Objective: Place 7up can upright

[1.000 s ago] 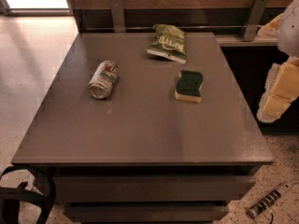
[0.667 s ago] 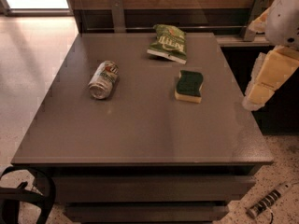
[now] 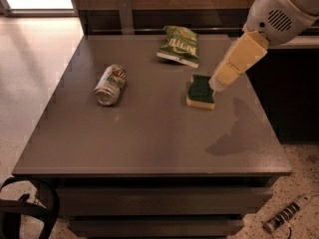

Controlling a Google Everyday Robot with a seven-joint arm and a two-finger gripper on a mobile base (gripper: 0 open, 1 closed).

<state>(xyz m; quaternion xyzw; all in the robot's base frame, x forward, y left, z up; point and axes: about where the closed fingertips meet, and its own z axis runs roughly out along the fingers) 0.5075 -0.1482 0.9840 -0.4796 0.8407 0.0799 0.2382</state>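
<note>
1. The small silvery-green aluminium 7up can point(image 3: 110, 84) lies on its side on the left of the grey table top point(image 3: 149, 143), untouched; I'd say the reach is only starting.
2. The cream gripper point(image 3: 219, 81) hangs over the green-and-yellow sponge point(image 3: 201, 91), well apart from the can. It is open.
3. Next it needs to cross left and descend onto the can.
4. A moment ago the arm sat off the table's right edge; the can hasn't budged.

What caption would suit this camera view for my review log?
7up can lies on its side on the grey table; the gripper hangs near the green sponge, chip bag behind.
</note>
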